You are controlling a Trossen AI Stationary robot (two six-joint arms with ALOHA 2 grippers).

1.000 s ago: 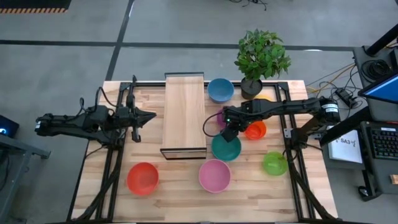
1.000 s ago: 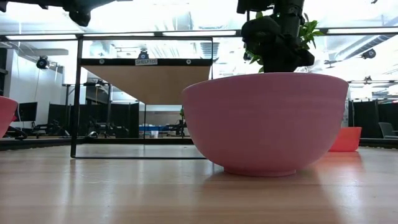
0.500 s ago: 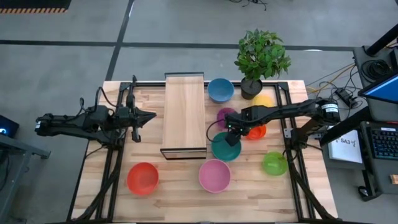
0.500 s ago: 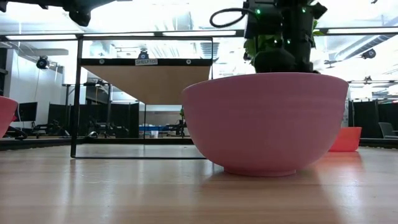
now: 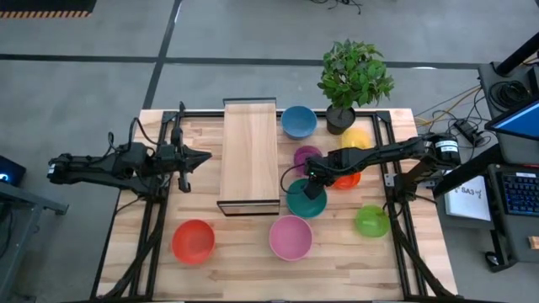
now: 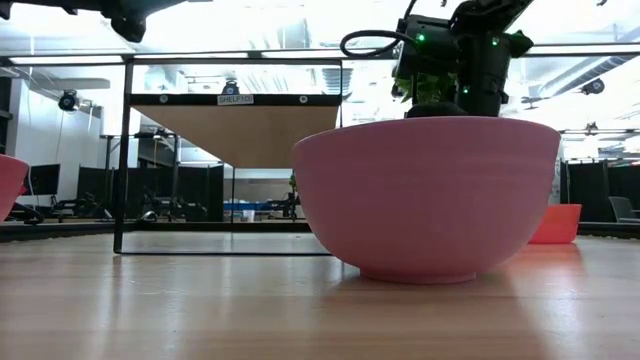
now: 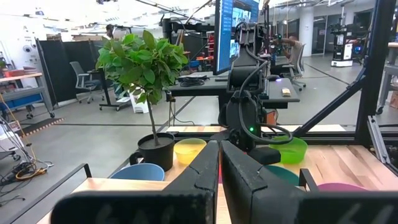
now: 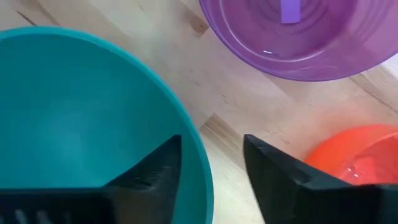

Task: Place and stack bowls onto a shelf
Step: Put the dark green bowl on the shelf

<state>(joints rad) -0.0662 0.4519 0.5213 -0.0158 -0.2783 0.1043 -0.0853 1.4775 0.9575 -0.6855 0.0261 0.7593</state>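
Note:
The shelf (image 5: 249,153) is a pale plank on a dark frame, standing left of centre. The teal bowl (image 5: 301,203) rests on its base on the table beside the shelf's near end. My right gripper (image 5: 311,187) is open over the bowl's far right rim. In the right wrist view the rim (image 8: 198,155) runs between the fingers of my right gripper (image 8: 211,146), one inside the teal bowl (image 8: 74,112) and one outside. I see no touch. My left gripper (image 5: 205,156) waits shut, left of the shelf. The purple bowl (image 5: 306,157) and orange bowl (image 5: 346,177) sit just beyond the teal one.
The pink bowl (image 5: 290,236) and red bowl (image 5: 193,241) sit near the table's near edge, and the green bowl (image 5: 371,220) at the right. The blue bowl (image 5: 298,121), yellow bowl (image 5: 356,136) and a potted plant (image 5: 354,76) stand along the far edge.
My right gripper has moved from over the purple bowl toward the near edge and down, until its fingers stand astride the teal bowl's rim. The purple bowl now shows uncovered. No bowl has moved.

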